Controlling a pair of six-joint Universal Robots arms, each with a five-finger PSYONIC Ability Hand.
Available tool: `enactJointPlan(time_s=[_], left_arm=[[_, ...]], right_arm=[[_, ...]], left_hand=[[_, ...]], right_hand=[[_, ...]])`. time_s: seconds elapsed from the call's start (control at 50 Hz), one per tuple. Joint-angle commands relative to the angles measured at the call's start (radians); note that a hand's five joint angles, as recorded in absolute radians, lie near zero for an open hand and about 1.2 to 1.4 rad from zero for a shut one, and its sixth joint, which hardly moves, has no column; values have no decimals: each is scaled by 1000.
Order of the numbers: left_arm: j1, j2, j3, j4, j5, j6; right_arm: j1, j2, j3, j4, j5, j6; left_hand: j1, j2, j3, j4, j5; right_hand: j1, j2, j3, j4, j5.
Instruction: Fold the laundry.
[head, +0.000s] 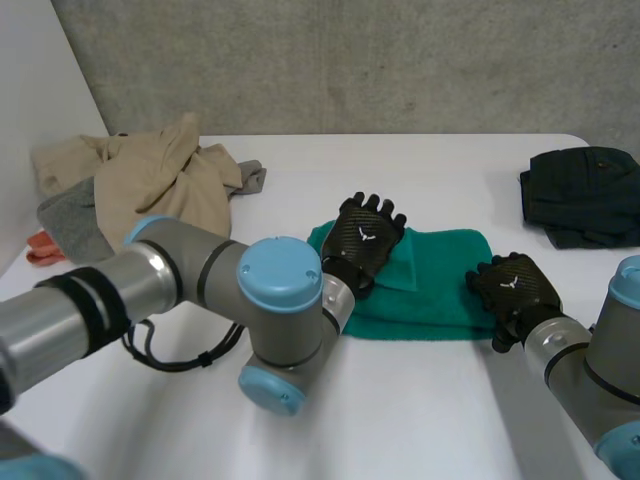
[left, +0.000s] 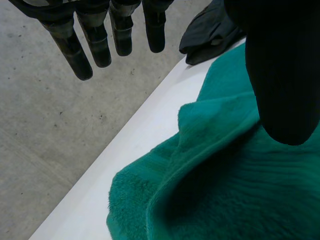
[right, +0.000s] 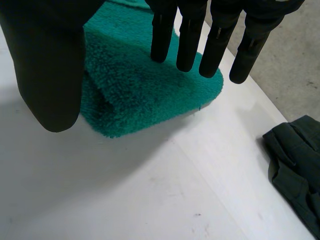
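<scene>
Head view places the green towel (head: 440, 275) in the middle of the white table (head: 400, 410), already doubled into a thick oblong. The left hand (head: 365, 240) is over its left portion and the right hand (head: 515, 290) is at its right end. Both have their fingers straight and spread, gripping nothing.

Terry cloth like this is probably light, soft and floppy, with a surface that grips well. It would likely sag if lifted from a single point. Pinching two corners of the same short edge, through all the layers, looks like the safest hold.

Left wrist view adds what the overhead angle hides: a loose ridge of towel bulges up beneath the thumb, so the layers do not lie flat there. Right wrist view shows the towel's rounded end, its stacked layers opening toward the thumb, with the fingers (right: 187, 45) above it.

A beige garment heap (head: 160, 180) and a dark folded garment (head: 585, 195) lie well apart from the towel, at the table's far corners.
</scene>
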Motion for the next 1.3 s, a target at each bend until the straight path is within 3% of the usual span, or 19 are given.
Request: enactJointPlan(time_s=[0.02, 0.06, 0.08, 0.14, 0.24, 0.34, 0.42, 0.44, 0.58, 0.72, 0.8, 0.86, 0.96, 1.0, 1.08, 1.1, 1.16, 1.26, 1.3], left_arm=[[89, -153, 242, 2, -47, 1], [126, -183, 318, -1, -111, 3], [169, -209, 379, -12, -189, 7], [195, -223, 418, -44, -272, 17], [158, -140, 298, -145, -250, 6], [131, -26, 132, -150, -222, -3], [109, 53, 32, -149, -208, -14], [103, 69, 15, -147, -208, -16], [91, 198, -154, -147, -207, -22], [95, 343, -307, -144, -201, -22], [100, 406, -364, -141, -199, -25], [108, 442, -398, -133, -196, -38], [125, 474, -436, -113, -196, -77], [126, 475, -442, -103, -194, -100], [132, 474, -436, -83, -193, -126], [134, 474, -433, -76, -191, -131], [135, 462, -412, -38, -170, -138], [120, 431, -338, 16, -95, -146], [103, 385, -281, 25, -55, -167]], right_arm=[[3, 0, 2, 0, 2, 1], [3, 0, 2, -1, 4, 1], [3, 0, 2, -1, 4, 1], [3, 0, 2, -1, 7, 1], [3, 2, -1, -1, 11, 1], [3, 2, -4, -6, 11, 1], [1, 2, -8, -18, 21, -1], [-2, 0, -10, -21, 27, -4], [-11, -15, -28, -24, 94, -110], [3, -27, -108, -70, 146, -419], [119, -18, -162, -165, 84, -505], [278, 19, -185, -217, -81, -503], [354, 109, -170, -213, -255, -499], [359, 118, -160, -202, -263, -498], [351, 112, -156, -170, -223, -418], [348, 100, -157, -158, -197, -333], [305, 28, -157, -147, -182, -164], [137, -136, -180, -78, -196, 331], [114, -142, -208, -29, -212, 447]], left_hand=[[132, 142, 137, 150, 150], [156, 166, 161, 174, 174], [156, 166, 161, 174, 174], [141, 152, 146, 159, 159], [39, 49, 43, 56, 57], [-3, 8, 2, 15, 15], [-23, -13, -18, -5, -5], [-23, -13, -18, -5, -5], [-50, -39, -45, -32, -32], [-56, -45, -51, -38, -38], [-58, -48, -54, -41, -40], [-56, -45, -51, -38, -38], [-56, -45, -51, -38, -38], [-56, -45, -51, -38, -38], [-56, -45, -51, -38, -38], [-56, -45, -51, -38, -38], [-50, -39, -45, -32, -32], [-41, -31, -36, -23, -23], [-38, -28, -33, -20, -20]], right_hand=[[89, 95, 87, 84, 76], [89, 95, 87, 84, 76], [89, 95, 87, 84, 76], [92, 98, 90, 87, 79], [151, 156, 148, 146, 138], [362, 367, 359, 357, 349], [731, 737, 729, 726, 718], [932, 937, 929, 927, 919], [934, 939, 931, 929, 921], [934, 939, 931, 929, 921], [934, 939, 931, 929, 921], [934, 939, 931, 929, 921], [934, 939, 931, 929, 921], [934, 939, 931, 929, 921], [-84, -79, -87, -89, -97], [-288, -282, -290, -293, -301], [-288, -282, -290, -293, -301], [-288, -282, -290, -293, -301], [-288, -282, -290, -293, -301]])
